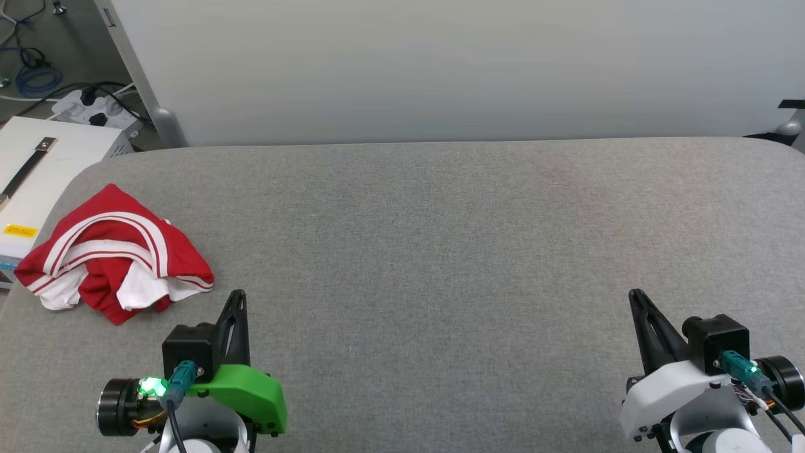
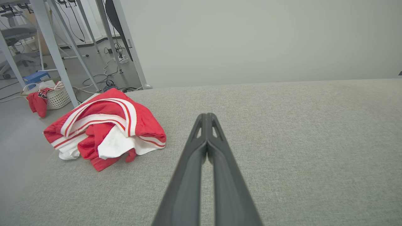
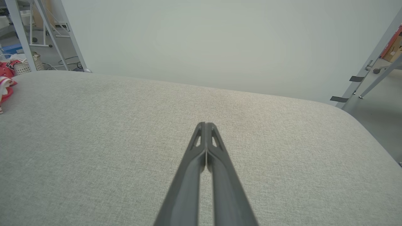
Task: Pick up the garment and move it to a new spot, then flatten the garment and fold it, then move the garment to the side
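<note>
Grey fabric tabletop [image 1: 440, 251] stretches wide in front of the robot, and on it the garment [image 1: 116, 251] lies crumpled in a heap, red cloth with white sleeves and red-and-white striped trim on top. It sits just ahead of the left gripper [image 1: 238, 294] and off to that gripper's left, near it but not touching, close to the table's rounded corner. The left gripper is poised over the tabletop with its two dark fingers pressed together, holding nothing. Far across to its right, the right gripper [image 1: 634, 293] hangs at about the same depth, fingers likewise closed tip to tip and empty, well apart from the garment. Beyond both sets of fingertips a white panel [image 1: 440, 63] stands along the table's far edge. Out past the garment, left of the left gripper, a white box [image 1: 38, 163] sits beside the table. Further off a basket [image 2: 58, 97] with red cloth draped over its rim stands on the floor.
</note>
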### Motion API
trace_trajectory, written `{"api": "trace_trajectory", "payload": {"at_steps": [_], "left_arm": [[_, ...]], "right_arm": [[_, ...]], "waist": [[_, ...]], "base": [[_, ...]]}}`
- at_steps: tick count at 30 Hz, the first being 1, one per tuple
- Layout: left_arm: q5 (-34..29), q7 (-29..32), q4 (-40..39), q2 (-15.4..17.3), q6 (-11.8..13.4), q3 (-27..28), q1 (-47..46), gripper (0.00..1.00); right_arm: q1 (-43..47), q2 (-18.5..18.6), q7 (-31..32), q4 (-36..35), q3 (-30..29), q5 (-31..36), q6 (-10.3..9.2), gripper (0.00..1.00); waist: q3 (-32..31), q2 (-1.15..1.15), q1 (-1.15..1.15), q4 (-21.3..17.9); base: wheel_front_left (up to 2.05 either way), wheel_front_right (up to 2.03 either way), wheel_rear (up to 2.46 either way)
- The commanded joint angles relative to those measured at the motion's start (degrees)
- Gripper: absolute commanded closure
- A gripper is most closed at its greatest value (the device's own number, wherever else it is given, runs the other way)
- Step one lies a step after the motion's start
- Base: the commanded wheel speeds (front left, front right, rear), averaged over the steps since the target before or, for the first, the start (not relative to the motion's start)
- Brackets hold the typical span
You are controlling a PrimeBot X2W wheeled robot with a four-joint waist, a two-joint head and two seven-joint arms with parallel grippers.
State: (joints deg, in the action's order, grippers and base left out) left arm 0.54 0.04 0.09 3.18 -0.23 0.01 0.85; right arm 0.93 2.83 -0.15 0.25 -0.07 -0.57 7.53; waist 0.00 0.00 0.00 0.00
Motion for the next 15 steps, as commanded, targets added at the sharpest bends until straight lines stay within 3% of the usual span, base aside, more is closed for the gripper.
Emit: {"api": "trace_trajectory", "payload": {"at_steps": [1, 15], "left_arm": [[-0.5, 0.0, -0.1, -0.3, 0.2, 0.0, -0.8, 1.0], [-0.5, 0.0, -0.1, -0.3, 0.2, 0.0, -0.8, 1.0]], "right_arm": [[-0.9, 0.0, 0.1, -0.2, 0.1, 0.6, -0.04, 1.0], [-0.9, 0.0, 0.1, -0.2, 0.1, 0.6, -0.04, 1.0]], "waist": [[0.0, 0.0, 0.0, 0.0], [0.0, 0.0, 0.0, 0.0]], "base": [[0.0, 0.0, 0.0], [0.0, 0.0, 0.0]]}}
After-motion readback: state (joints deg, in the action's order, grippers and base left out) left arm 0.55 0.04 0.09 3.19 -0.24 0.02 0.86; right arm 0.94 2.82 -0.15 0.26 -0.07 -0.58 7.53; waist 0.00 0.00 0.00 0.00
